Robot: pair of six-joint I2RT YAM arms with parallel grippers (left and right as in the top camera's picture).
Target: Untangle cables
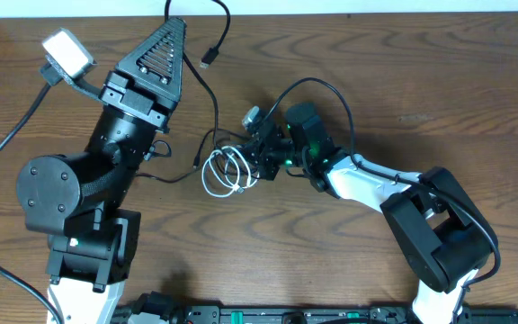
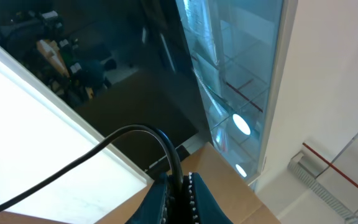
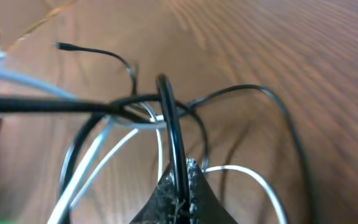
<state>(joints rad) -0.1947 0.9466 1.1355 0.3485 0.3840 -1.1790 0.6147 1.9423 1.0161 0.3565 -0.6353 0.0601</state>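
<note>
The white cable [image 1: 222,173] lies coiled on the wooden table, looped together with the thin black cable [image 1: 212,106]. My right gripper [image 1: 261,155] is beside the coil, shut on a black strand. In the right wrist view the gripper [image 3: 181,173] pinches the black cable [image 3: 168,106] upright, with white loops [image 3: 248,175] around it. My left gripper [image 1: 173,23] is raised at the table's far edge. In the left wrist view it [image 2: 180,182] is shut on the black cable [image 2: 129,132]. The black cable's plug end [image 1: 207,61] hangs free.
The left arm's bulky base [image 1: 70,207] fills the left side, with a white block [image 1: 66,52] on it. The right arm [image 1: 439,225] stretches in from the right. A thick robot wire [image 1: 331,94] arcs above the right gripper. The table's far edge [image 1: 376,13] is close to the left gripper.
</note>
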